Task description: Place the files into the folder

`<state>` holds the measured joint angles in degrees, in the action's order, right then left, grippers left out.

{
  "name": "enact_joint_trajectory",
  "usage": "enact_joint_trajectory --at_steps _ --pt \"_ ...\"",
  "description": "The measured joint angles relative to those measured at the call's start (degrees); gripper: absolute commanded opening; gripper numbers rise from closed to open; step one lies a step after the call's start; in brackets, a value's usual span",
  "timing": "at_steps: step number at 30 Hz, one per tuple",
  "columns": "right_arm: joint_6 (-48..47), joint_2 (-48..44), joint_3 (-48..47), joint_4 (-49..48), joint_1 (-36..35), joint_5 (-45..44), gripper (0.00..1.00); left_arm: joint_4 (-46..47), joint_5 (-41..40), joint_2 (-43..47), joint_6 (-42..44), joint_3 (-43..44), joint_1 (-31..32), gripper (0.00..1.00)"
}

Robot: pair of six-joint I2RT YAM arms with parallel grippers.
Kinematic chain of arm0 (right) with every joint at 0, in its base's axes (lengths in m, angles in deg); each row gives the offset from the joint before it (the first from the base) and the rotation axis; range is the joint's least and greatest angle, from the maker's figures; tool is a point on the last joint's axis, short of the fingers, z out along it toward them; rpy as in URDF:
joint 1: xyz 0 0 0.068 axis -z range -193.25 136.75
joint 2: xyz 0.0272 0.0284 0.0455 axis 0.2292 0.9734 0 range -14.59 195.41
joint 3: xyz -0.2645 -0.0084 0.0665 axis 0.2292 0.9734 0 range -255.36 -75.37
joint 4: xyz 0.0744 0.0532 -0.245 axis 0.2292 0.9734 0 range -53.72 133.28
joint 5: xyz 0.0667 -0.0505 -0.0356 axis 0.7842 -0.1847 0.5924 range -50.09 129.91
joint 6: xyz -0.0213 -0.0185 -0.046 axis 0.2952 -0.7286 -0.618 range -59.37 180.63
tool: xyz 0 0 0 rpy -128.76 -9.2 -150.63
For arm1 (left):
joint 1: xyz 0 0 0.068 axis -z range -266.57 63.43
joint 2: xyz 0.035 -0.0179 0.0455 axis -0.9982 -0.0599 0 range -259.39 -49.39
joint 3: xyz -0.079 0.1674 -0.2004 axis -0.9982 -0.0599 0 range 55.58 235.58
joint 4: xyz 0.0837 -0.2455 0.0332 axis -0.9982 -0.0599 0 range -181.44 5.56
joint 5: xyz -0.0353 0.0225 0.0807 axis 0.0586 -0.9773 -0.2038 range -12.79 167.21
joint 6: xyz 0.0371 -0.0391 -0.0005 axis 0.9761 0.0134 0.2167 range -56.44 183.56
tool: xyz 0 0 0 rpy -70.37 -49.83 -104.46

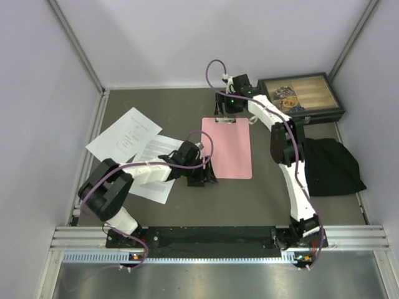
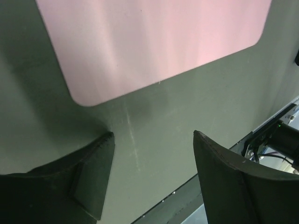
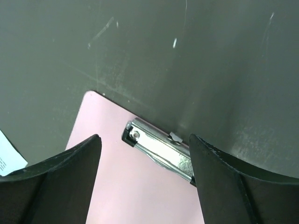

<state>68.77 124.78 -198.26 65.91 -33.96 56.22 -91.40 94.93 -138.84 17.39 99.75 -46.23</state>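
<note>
Top camera: you are looking down at the pink folder (image 1: 227, 149), which is lying flat at mid-frame. Its long axis is running up and down the frame, and its metal clip (image 1: 225, 120) is sitting on the upper short edge. The two white files are lying overlapped at centre left, off the folder: the sparse sheet (image 1: 123, 134) is above, and the dense sheet (image 1: 151, 148) is partly under the left arm. The left gripper (image 1: 202, 175) is hovering just beside the folder's lower left corner, so it is the nearer one to the files. The right gripper (image 1: 228, 103) is hanging over the clip.

Left wrist camera: the left gripper (image 2: 152, 158) is standing open and empty over bare table, with the folder (image 2: 154, 42) filling the upper frame.

Right wrist camera: the right gripper (image 3: 145, 140) is standing open and holding nothing. The clip (image 3: 159, 151) is lying below, between its fingers.
</note>
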Motion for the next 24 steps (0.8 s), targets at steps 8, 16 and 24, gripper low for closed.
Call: enact_joint_trajectory --at_steps 8,16,24 --pt "0.00 -0.22 4.98 -1.49 1.05 1.75 0.74 5.38 1.31 -7.39 -2.86 4.61 0.26 0.71" --pt "1.01 -5.33 14.56 -6.40 1.84 1.53 0.70 4.66 -1.25 -7.48 -3.69 5.40 0.07 0.73" --pt "6.73 -19.34 35.95 -8.68 2.91 -2.29 0.67 3.37 -5.77 -6.82 -2.93 5.88 -3.28 0.74"
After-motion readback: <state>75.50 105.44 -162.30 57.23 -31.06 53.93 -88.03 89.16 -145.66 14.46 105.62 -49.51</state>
